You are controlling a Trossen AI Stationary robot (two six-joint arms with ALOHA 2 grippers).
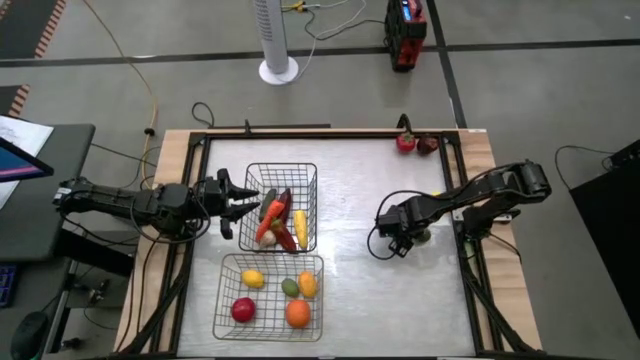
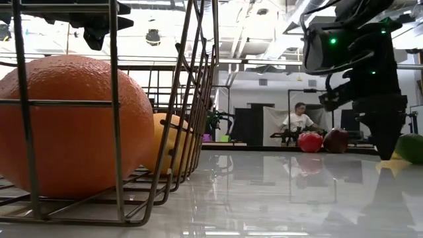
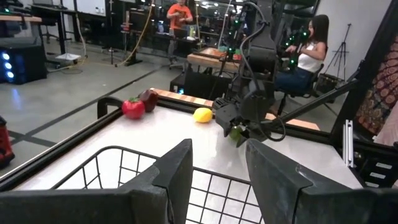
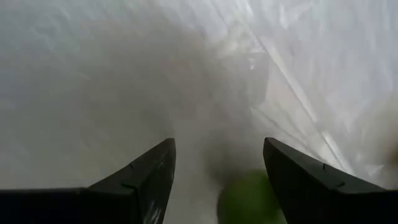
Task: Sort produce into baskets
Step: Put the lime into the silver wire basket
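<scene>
Right gripper (image 1: 398, 243) low over the white table (image 1: 350, 280), on the right half, well apart from both baskets. Fingers spread wide, nothing held. Right wrist view: a round green fruit (image 4: 249, 198) sits on the table between the two fingers (image 4: 149, 180), off-centre, closer to one finger than the other. Low view agrees: green fruit (image 2: 411, 148) just beside the lowered gripper, a yellow piece (image 2: 391, 164) close by it.

Fruit is round, so no long axis to line up with; what matters is that it lies behind the fingertips, toward the arm's base, and to one side of the gap. Judgement: the gripper needs to shift sideways to centre the gap on the fruit and draw back toward its base before closing, or one finger could nudge it away.

Right arm is clearly the nearer one. Left gripper (image 1: 243, 200) waits, partly open and empty, at the left rim of the far basket (image 1: 312, 172), which holds the long pieces. Near basket (image 1: 222, 300) holds round ones. Red fruit (image 1: 405, 142) and a darker piece (image 1: 427, 145) lie at the table's far edge.
</scene>
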